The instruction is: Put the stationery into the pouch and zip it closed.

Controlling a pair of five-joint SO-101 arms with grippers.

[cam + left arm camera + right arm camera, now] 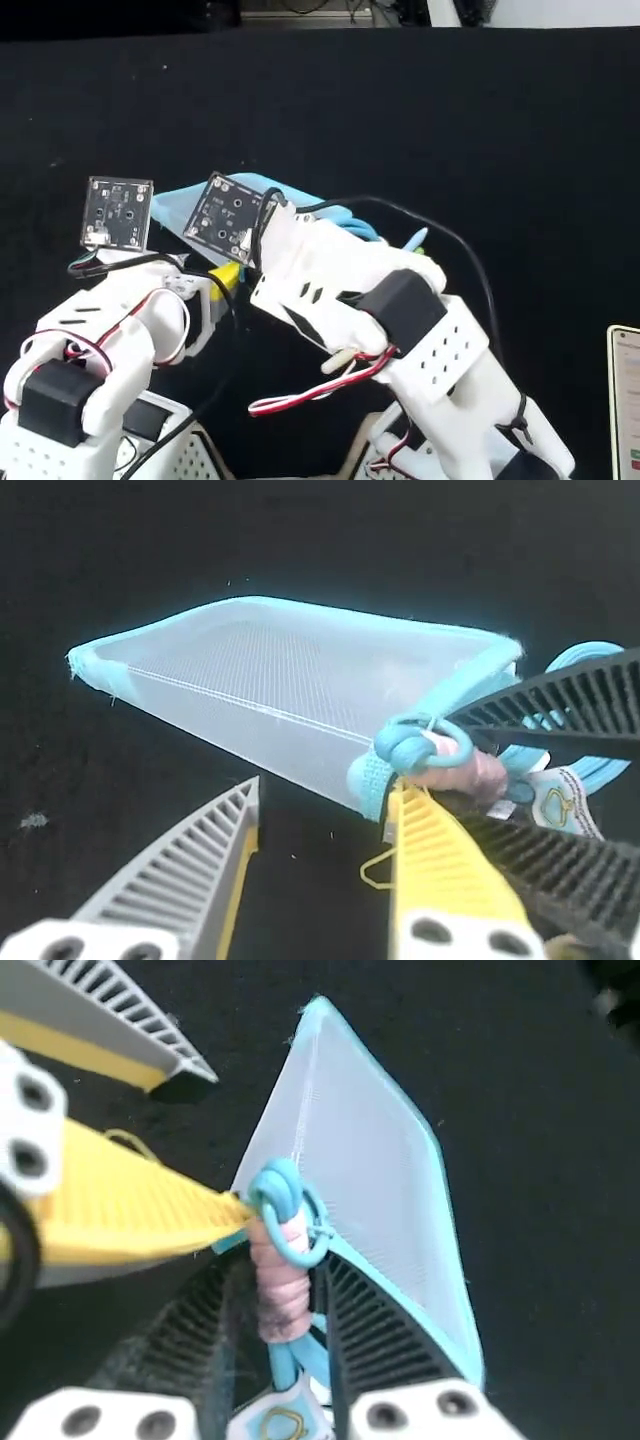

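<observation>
- Cyan-trimmed mesh pouch (pixel 300 680) is held up above the black tabletop (pixel 400 100), one short end turned toward both arms. That end carries the zip hardware, so I judge the zipping step is in hand.
- Right claw (pixel 280 1260) is closed at its tips on the pink zip pull (pixel 278 1290), one black finger (pixel 380 1340) on each side. A cyan cord loop (pixel 290 1210) sits at the top of the pull.
- Left claw (pixel 328 790) is part open and holds nothing. Its yellow finger (pixel 430 860) touches the pouch corner just beside the pull, while its grey finger (pixel 190 880) hangs apart from the pouch over bare tabletop.
- The likely reason for this layout is that the yellow finger steadies the soft corner, so the pouch will not swing or bunch when the pull is drawn along the zip.
- The left wrist view gives the whole length of the pouch, the far end included, and a white tag (pixel 565 805) hanging below the pull. Through the mesh I cannot tell what, if anything, is inside.
- The right wrist view gives the grip itself, with the pull centred between the black fingers.
- From the high view the arms cover most of the pouch (pixel 172 208). This view adds a slim blue item (pixel 415 240) beside the right arm, possibly a pen. If so, some stationery is not yet packed.
</observation>
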